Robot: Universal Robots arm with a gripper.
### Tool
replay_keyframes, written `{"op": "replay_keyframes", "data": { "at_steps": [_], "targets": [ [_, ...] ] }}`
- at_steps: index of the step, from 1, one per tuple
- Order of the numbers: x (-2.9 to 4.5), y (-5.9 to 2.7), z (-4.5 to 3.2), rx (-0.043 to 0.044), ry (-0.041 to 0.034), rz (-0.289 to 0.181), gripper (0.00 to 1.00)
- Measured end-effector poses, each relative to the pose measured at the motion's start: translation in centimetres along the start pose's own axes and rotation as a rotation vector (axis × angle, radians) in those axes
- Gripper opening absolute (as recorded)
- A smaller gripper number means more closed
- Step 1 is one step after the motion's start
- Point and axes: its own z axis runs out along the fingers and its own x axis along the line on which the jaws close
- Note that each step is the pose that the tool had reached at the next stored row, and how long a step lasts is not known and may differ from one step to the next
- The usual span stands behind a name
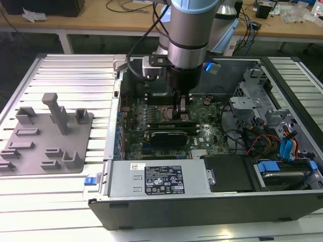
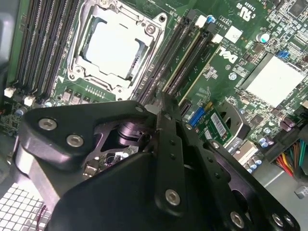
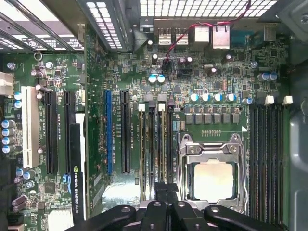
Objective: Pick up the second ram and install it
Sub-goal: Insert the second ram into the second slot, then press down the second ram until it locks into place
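Currently I have the gripper [image 1: 180, 112] down inside the open computer case [image 1: 202, 201], over the memory slots [image 3: 156, 144] beside the silver CPU socket [image 3: 211, 168]. Its fingers [image 2: 168, 144] sit pressed together on the top edge of the second ram [image 3: 162, 144], which stands upright in a slot. The grey fixture plate [image 1: 45, 141] lies outside the case, at the exterior view's left.

A green motherboard [image 3: 202, 77] fills the centre of the first wrist view, with black memory slots [image 3: 267, 154], one blue slot [image 3: 108, 132] and a silver CPU socket [image 3: 211, 178]. In the exterior view, grey fixture blocks [image 1: 45, 133] sit at left, and a black gripper [image 1: 179, 108] at upper centre.
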Motion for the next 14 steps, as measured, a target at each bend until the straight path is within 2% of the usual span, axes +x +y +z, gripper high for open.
{"op": "replay_keyframes", "data": {
  "at_steps": [14],
  "targets": [
    [-0.01, -0.36, 0.00, 0.0000, 0.0000, 0.000, 0.08]
  ]
}}
